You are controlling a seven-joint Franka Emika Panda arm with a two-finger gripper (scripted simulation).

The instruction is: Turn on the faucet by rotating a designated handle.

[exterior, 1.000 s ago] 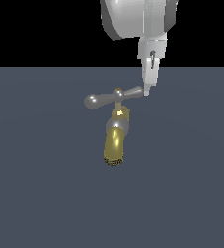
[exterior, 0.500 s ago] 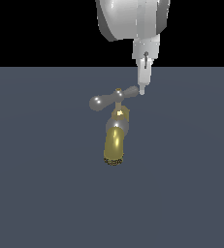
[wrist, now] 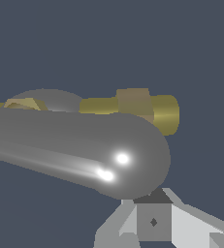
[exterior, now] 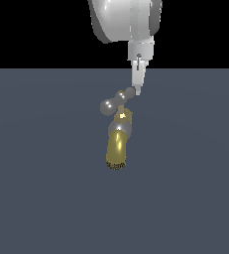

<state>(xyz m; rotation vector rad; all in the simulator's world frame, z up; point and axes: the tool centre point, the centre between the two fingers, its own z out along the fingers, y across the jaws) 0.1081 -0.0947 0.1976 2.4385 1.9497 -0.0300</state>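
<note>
Faucet (exterior: 117,144) sits centre frame in the exterior view, brass spout pointing down. Handle (exterior: 117,100) crossbar tilted, its upper-right end touching the claw (exterior: 137,88) tip; claw open or closed: cannot tell. Wrist view: handle end (wrist: 133,155) covers middle and left of frame.

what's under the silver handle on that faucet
Below the handle sits a small brass hub, then the faucet body: a silver collar and brass-gold spout pointing down to a ridged tip. The gripper meets the handle's far end. The spout's opening cannot be seen.
</note>
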